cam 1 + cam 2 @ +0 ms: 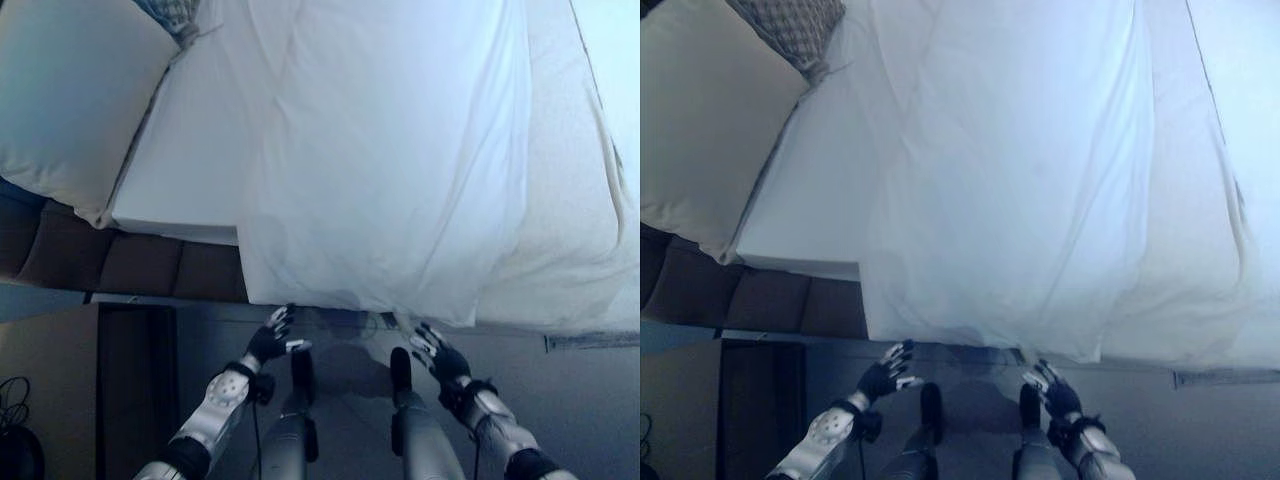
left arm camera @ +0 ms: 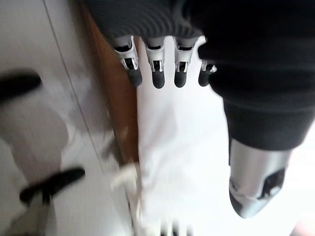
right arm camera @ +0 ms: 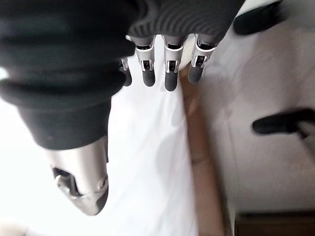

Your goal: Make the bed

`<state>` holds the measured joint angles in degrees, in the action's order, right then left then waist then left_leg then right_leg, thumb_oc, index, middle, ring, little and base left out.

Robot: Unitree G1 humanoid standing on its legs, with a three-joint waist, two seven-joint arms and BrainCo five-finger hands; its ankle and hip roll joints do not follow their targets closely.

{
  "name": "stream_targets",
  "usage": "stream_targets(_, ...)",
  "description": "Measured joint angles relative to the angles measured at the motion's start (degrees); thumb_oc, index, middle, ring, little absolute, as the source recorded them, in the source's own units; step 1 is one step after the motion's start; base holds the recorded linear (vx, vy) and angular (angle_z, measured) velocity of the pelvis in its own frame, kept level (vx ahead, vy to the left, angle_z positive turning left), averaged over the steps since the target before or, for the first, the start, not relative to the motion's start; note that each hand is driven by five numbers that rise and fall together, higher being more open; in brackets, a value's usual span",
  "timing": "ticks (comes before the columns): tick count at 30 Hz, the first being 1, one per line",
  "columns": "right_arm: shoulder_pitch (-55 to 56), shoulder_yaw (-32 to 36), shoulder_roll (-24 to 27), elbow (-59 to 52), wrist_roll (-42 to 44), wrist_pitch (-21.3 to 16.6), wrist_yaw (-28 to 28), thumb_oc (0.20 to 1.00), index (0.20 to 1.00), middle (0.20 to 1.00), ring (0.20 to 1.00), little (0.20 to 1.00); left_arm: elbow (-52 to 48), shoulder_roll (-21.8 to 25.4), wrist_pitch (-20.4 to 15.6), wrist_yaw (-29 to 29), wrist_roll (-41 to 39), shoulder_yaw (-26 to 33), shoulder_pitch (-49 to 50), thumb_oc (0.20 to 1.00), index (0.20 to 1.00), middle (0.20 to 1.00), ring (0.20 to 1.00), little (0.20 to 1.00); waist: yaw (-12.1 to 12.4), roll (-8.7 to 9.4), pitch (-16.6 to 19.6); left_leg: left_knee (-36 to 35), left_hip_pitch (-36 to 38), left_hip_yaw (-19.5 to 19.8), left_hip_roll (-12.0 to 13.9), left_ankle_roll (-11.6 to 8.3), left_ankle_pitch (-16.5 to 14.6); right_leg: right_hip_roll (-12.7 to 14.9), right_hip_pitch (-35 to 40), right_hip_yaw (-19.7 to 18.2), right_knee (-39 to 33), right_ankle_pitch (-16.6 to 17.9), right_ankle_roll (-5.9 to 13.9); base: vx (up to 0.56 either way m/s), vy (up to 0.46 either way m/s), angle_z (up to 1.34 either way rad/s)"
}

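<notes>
Both hands hang empty above the level of sheet's hanging edge.

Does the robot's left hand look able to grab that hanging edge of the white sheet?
Probably yes: the left hand, fingers open, sits higher than the white sheet's hanging edge, with nothing between them.

The left hand hangs with its fingers straight and a little apart, the thumb away from them, and it holds nothing. Past the fingers lies a white sheet. Beside the sheet runs a brown strip, and next to the strip is a pale floor.
</notes>
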<state>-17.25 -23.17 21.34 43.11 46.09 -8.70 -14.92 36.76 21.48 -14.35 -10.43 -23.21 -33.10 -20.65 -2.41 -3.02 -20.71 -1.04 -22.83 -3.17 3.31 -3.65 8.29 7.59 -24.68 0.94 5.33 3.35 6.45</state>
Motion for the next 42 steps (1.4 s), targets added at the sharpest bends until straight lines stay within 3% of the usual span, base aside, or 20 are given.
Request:
stream_targets(6, -10.7, -3.9, 0.3, 1.8, 0.1, 1.7, -4.3, 1.000, 1.000, 1.000, 1.000, 1.000, 0.7, 1.6, 0.3, -4.9, -0.1, -4.3, -12.1, 1.000, 1.000, 1.000, 1.000, 1.000, -0.4, 0.46, -4.0, 3.0, -3.2, 0.1, 0.1, -0.11, -0.1, -0.3, -3.7, -0.3, 3.8, -0.6, -0.17, -0.09, -0.033, -0.01)
stream_targets(10, -21.5, -5.8, 0.1, 6.0, 0.1, 3.1, -6.4, 1.000, 1.000, 1.000, 1.000, 1.000, 3.2, 2.2, 2.0, -10.9, -2.8, -6.9, -22.9, 1.000, 1.000, 1.000, 1.000, 1.000, -1.2, 1.02, -6.3, 7.8, -8.9, 0.4, 0.0, -0.36, -0.6, 0.0, -10.5, -0.8, 12.2, -3.3, -0.59, -0.07, -0.008, 0.14)
stream_targets(13, -27.5, -5.7, -0.2, 7.3, 0.1, 3.3, -6.7, 1.000, 1.000, 1.000, 1.000, 1.000, 4.2, 2.2, 2.2, -11.4, -3.9, -5.5, -26.3, 1.000, 1.000, 1.000, 1.000, 1.000, -1.1, 1.41, -6.5, 12.4, -13.6, 0.4, 0.3, -0.83, -1.6, 0.2, -16.1, -1.9, 18.5, -5.4, -1.18, -0.03, -0.001, 0.06)
stream_targets(27, -46.2, -6.9, 3.5, 12.0, 3.0, 3.1, -4.7, 1.000, 1.000, 1.000, 1.000, 1.000, 16.8, 4.2, -1.4, 2.0, -2.9, -1.5, -43.9, 1.000, 1.000, 1.000, 1.000, 1.000, -1.7, 2.74, -6.7, 30.1, -31.9, 1.2, 2.2, -1.23, -6.2, -1.4, -33.3, -3.5, 32.0, -7.6, -2.37, -0.02, 0.010, -0.04)
stream_targets(35, -54.4, -7.3, 3.6, 21.0, 5.8, 2.7, -0.1, 1.000, 1.000, 1.000, 1.000, 1.000, 24.6, 6.3, -2.5, 9.2, -2.4, -1.1, -50.5, 1.000, 1.000, 1.000, 1.000, 1.000, -1.6, 2.86, -6.7, 30.4, -33.9, 1.3, 2.3, -1.07, -6.0, -1.4, -34.8, -3.4, 31.5, -6.9, -2.21, -0.02, 0.002, 0.00)
stream_targets(42, -57.6, -5.9, 4.3, 24.6, 6.4, 2.2, 4.5, 1.000, 1.000, 1.000, 1.000, 1.000, 28.1, 9.3, -2.3, 15.0, -2.5, 3.5, -52.5, 1.000, 1.000, 1.000, 1.000, 1.000, -1.9, 3.39, -6.7, 29.3, -33.6, 0.9, 2.2, -1.07, -5.6, -1.2, -34.4, -3.3, 30.7, -6.3, -2.28, 0.00, 0.000, 0.00)
